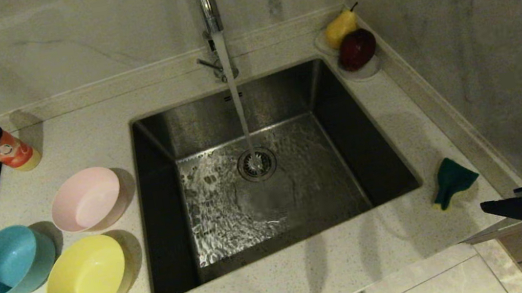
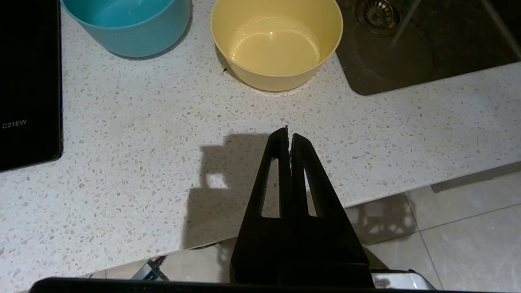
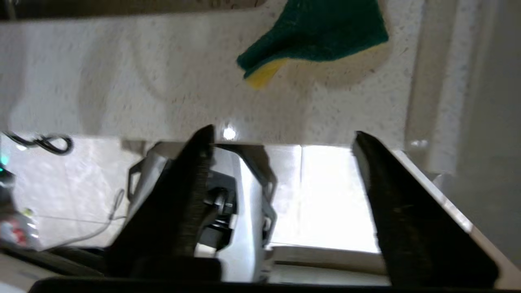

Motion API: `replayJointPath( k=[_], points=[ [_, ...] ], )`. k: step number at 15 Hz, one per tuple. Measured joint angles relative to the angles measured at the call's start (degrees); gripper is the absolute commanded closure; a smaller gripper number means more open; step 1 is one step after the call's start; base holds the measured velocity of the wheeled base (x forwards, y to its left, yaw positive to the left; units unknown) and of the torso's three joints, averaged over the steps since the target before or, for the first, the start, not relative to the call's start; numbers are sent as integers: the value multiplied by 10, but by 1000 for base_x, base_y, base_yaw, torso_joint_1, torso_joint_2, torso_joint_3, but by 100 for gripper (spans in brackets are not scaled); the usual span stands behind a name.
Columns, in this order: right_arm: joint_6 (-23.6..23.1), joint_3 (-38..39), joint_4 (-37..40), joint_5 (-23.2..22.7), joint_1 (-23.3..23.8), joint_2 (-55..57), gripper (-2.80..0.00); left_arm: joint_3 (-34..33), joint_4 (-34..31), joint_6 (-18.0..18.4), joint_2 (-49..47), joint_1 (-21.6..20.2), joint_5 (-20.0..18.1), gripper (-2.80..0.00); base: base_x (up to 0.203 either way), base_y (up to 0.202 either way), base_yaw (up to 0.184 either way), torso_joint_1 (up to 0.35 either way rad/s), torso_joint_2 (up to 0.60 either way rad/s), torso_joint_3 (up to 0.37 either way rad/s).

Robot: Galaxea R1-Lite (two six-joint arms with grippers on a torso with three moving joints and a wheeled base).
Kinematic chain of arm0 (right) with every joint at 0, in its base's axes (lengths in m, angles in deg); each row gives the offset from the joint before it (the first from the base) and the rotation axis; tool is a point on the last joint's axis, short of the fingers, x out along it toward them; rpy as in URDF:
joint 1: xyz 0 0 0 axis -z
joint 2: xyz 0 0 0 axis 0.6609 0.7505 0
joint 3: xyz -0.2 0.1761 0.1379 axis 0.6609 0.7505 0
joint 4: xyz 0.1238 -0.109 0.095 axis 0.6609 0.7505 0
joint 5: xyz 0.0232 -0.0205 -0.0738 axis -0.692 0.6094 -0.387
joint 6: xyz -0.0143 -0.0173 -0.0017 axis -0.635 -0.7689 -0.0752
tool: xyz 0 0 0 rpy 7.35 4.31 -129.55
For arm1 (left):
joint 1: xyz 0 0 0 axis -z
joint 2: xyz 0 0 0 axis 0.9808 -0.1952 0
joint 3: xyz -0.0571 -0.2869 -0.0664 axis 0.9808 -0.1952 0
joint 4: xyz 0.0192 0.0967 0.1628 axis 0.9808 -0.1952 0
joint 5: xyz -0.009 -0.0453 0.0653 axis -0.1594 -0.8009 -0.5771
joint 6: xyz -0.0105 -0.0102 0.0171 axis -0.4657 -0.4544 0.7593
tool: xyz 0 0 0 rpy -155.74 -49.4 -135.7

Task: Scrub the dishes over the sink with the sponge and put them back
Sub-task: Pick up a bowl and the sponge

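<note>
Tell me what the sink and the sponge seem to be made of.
Sink: likely brushed stainless steel, judging by its grey, dull metallic sheen. Sponge: apparently soft yellow foam under a dark green scouring layer; it lies bent on the counter.

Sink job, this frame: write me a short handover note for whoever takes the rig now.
Right gripper: open, empty, off the counter's front edge, short of the sponge.
Left gripper: shut, empty, parked over the counter's front edge near the yellow bowl.
Pink bowl and blue bowl also sit left of the sink; the tap runs.
Done: nothing visibly.
Left: grab the sponge, scrub each bowl, return them.
</note>
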Motion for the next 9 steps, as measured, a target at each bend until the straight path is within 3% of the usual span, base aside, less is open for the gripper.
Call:
replayJointPath(
  k=[9],
  points=[
    [25, 20, -43, 8, -5, 44, -280, 0, 0, 0, 0, 0, 0, 0, 0, 0, 0, 0, 0, 0]
  ],
)
